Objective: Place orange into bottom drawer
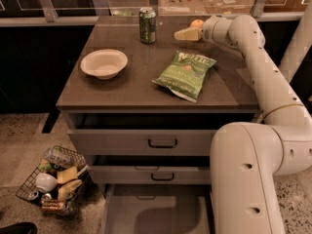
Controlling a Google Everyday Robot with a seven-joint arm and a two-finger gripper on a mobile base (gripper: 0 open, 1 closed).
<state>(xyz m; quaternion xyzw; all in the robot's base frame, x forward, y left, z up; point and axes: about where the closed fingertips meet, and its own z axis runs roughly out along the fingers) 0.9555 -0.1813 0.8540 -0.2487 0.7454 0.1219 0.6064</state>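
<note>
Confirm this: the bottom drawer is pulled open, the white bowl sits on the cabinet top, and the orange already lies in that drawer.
Wrong on the orange: the camera view shows it at the back of the cabinet top, right by the pincer, not in the bottom drawer. The rest stands: that drawer is pulled open and the white bowl sits on the cabinet top.
</note>
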